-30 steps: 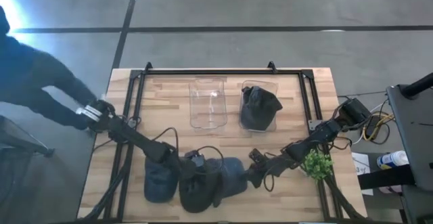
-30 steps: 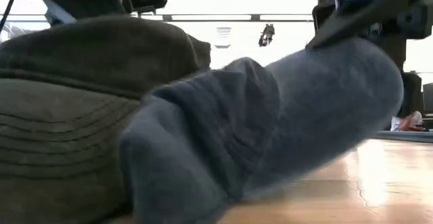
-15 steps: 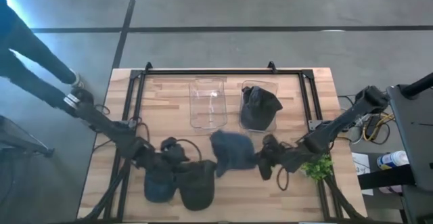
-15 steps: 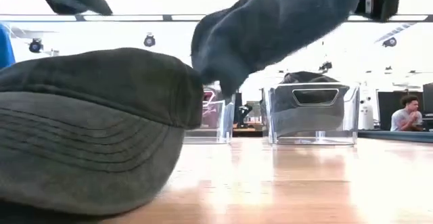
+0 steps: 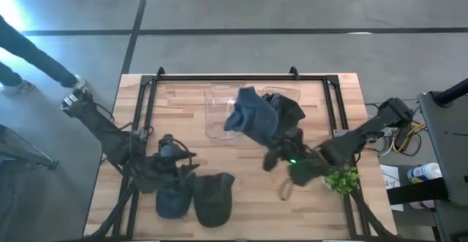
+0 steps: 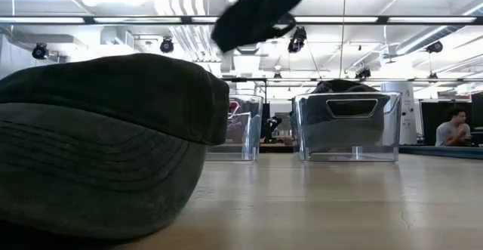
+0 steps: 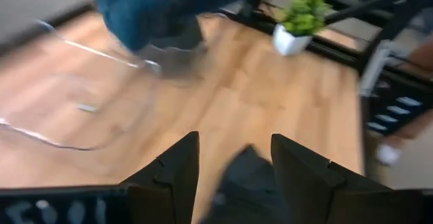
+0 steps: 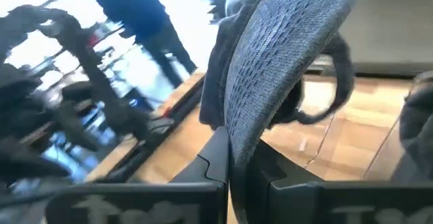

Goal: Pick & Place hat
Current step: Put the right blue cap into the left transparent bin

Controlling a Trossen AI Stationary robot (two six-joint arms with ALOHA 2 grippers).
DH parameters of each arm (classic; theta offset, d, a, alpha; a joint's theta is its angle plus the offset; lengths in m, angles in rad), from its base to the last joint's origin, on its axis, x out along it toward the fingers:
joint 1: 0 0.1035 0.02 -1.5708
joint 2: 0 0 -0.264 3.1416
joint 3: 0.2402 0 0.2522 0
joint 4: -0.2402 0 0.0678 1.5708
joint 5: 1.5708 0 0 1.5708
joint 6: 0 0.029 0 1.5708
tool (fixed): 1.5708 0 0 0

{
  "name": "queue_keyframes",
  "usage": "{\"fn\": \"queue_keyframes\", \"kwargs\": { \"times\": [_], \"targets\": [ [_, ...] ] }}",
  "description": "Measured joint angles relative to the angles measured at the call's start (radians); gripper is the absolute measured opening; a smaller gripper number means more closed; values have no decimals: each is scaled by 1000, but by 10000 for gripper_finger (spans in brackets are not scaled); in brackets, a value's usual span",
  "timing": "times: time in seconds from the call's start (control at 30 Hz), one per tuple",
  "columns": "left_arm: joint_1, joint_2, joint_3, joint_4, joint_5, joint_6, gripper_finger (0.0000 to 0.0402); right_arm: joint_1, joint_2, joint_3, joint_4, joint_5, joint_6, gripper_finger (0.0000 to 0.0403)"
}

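My right gripper (image 5: 272,153) is shut on a blue-grey hat (image 5: 251,118), which hangs in the air over the gap between two clear bins; in the low view the hat (image 6: 260,8) is high above the table. The left bin (image 5: 219,118) looks empty, and the right bin (image 5: 287,121) holds a dark hat. Two more hats lie on their undersides near the table's near edge: a dark olive one (image 5: 213,199) and a dark blue one (image 5: 172,199). My left gripper (image 5: 175,160) is part open, well above them, touching nothing; its wrist view shows a dark hat (image 7: 245,176) between the fingers. My right gripper pinches the blue-grey hat by its stitched brim (image 8: 252,126) between the two fingers (image 8: 215,158). The brim stands on edge in the hold. The hat is lifted clear of the table, its crown out beyond the fingertips toward the far-left.
A small potted plant (image 5: 341,178) stands by the table's right edge, close to the right arm. A black frame rail (image 5: 227,76) runs round the table. Bare wood (image 5: 248,176) lies between the hats and the bins. A person's leg (image 5: 33,48) shows off the table's left.
My right gripper has lifted the blue-grey hat off the table beside the other hats and carried it up and toward the far edge, over the bins. My left gripper has drawn back toward the table's left, off the hats. The person at the left has stepped away.
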State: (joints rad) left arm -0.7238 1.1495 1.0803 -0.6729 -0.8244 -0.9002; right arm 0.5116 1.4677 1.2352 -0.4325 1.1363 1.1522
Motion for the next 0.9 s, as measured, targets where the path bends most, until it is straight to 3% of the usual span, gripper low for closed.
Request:
{"fn": "queue_keyframes", "kwargs": {
  "times": [0.4, 0.7, 0.9],
  "targets": [
    [11, -107, 21, -438, -65, -329, 177, -266, 329, 179, 1, -94, 190, 13],
    [16, -158, 6, -539, -65, -289, 177, -421, 550, 325, 125, -277, 243, 13],
    [17, -159, -7, -562, -66, -225, 177, -437, 661, 468, -23, -289, 255, 13]
  ]
}}
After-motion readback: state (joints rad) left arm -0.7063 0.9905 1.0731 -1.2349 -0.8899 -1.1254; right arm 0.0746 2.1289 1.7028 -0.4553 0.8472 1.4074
